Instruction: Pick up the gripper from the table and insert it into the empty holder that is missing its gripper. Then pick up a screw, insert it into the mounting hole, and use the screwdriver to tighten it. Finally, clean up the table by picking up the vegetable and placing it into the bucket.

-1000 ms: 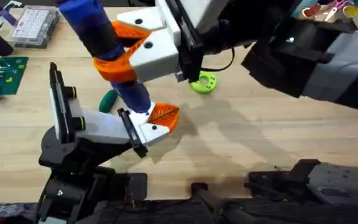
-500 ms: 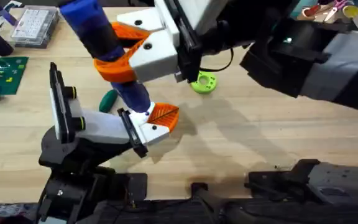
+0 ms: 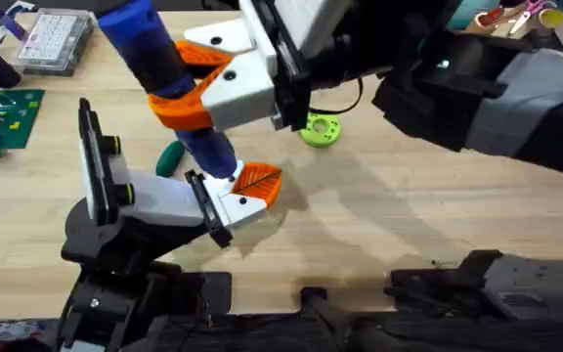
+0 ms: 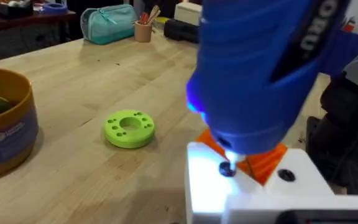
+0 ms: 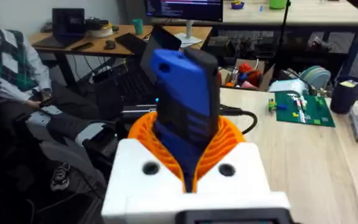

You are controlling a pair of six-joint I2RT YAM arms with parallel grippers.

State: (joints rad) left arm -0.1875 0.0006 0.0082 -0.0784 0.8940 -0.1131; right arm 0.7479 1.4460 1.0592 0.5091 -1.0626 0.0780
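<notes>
My right gripper [image 3: 179, 83] reaches in from the right and is shut on the blue screwdriver [image 3: 159, 59], whose body stands between the orange pads [image 5: 222, 140] in the right wrist view. The bit points down onto a dark screw [image 4: 227, 168] in the white block of the gripper [image 3: 245, 200], which has an orange finger. That block sits at the end of my black left arm. The dark green vegetable [image 3: 171, 156] lies on the table [image 3: 409, 225] just behind my left arm. The yellow bucket [image 4: 8, 134] stands beyond, with something yellow-green inside.
A bright green ring [image 3: 319, 129] lies right of the screwdriver. A clear parts box [image 3: 52, 39] and a green board [image 3: 3, 112] sit at the far left. A teal pouch [image 4: 107, 25] stands at the back. The table's right half is open wood.
My right arm has edged slightly to the left, carrying the screwdriver's top with it. The bit stays on the block, and nothing else has moved.
</notes>
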